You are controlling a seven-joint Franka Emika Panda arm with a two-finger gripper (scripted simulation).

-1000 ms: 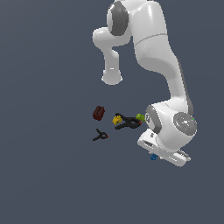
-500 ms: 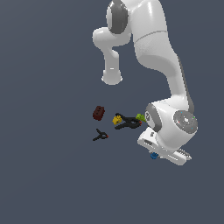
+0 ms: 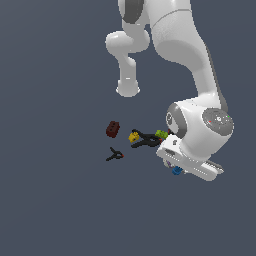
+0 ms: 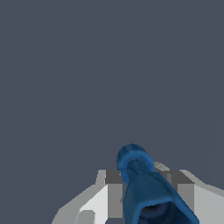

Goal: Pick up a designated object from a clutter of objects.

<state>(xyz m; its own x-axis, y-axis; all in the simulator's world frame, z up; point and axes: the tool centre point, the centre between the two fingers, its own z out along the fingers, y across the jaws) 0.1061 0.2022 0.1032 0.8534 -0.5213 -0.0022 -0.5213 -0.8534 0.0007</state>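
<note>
The hand (image 4: 144,192) appears clamped on the blue piece (image 4: 146,188), with its fingers plainly visible on either side. The piece sits beyond the black clamp (image 3: 144,140), away from the dark red block (image 3: 113,129). An off-centre grip could let it slip during lifting.

Flat, even simulator light, no cast shadows or glare; both renders are soft and low-resolution, with only gentle shading on the white arm (image 3: 200,60).

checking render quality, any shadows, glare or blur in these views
Exterior view: flat even light, no cast shadows under the clutter, soft sheen on the arm. Wrist view: the blue piece fills the foreground, soft-edged, hiding only part of the hand.
</note>
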